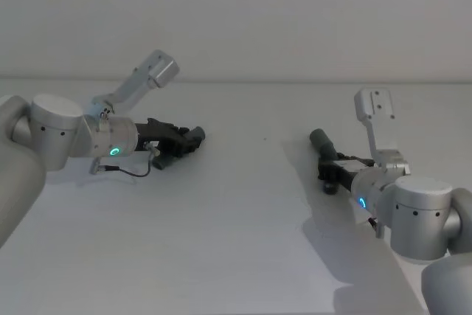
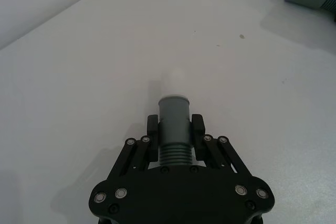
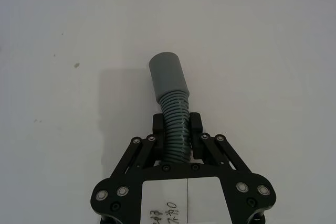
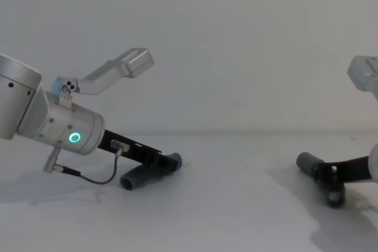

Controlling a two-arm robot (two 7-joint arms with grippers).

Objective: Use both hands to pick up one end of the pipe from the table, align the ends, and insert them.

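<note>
The move ahead turned on how the two open ends faced one another, and they did not yet face. The left hand [image 2: 175, 129] was clamped on the left pipe piece [image 2: 174, 148] where the ribs meet its smooth collar, with the grey tip [image 2: 176, 81] sticking out beyond the fingers. In the head view that piece's long axis ran almost straight across the table [image 1: 243, 248] toward the robot's right. The right hand [image 3: 176, 129] was clamped on the ribbed middle of the right pipe piece [image 3: 173, 114], whose socket collar [image 3: 168, 74] pointed forward and somewhat toward the robot's left. So the two axes crossed at a wide angle rather than lying in one line.

The ends were well apart, with bare table between them. Seen from the left wrist, the socket lay far off to one side of the line of the tip, not ahead of it.

Both arms were stretched low, wrists angled down, the hands close over the table at either side. In the chest view each piece's trailing end hung down toward the surface; whether it touched could not be told.

By my judgement the socket needed swinging round to meet the tip, and both hands needed to lift and close the gap.
</note>
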